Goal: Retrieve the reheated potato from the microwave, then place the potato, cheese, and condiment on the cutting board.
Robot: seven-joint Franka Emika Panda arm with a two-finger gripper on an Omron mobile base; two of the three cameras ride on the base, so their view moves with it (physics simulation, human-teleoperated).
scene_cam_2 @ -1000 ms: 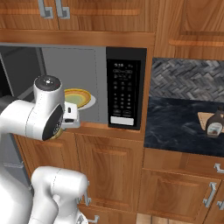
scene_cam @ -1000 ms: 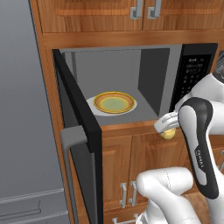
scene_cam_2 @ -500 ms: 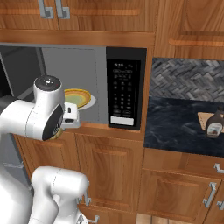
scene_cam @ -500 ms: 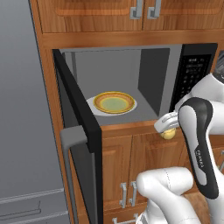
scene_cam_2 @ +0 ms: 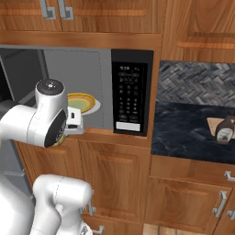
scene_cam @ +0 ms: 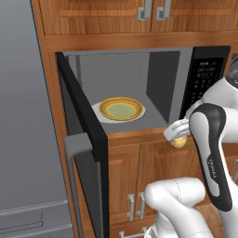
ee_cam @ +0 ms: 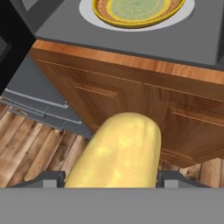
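My gripper (scene_cam: 178,138) is shut on the potato (scene_cam: 179,142), a yellowish-tan lump held just outside and below the front edge of the microwave (scene_cam: 204,79). In the hand view the potato (ee_cam: 118,153) sits between the two fingertips. The microwave door (scene_cam: 83,130) hangs open to the left. Far to the right on the dark counter stands the brown condiment (scene_cam_2: 225,131) bottle, just in front of the tan cutting board (scene_cam_2: 213,124). The cheese is out of view.
A yellow plate (scene_cam: 121,108) rests on the white turntable inside the microwave, also seen in the hand view as the plate (ee_cam: 138,8). Wooden cabinets (scene_cam_2: 119,170) stand below and above. A grey fridge (scene_cam: 23,116) is on the left. A dark counter (scene_cam_2: 183,133) lies to the right.
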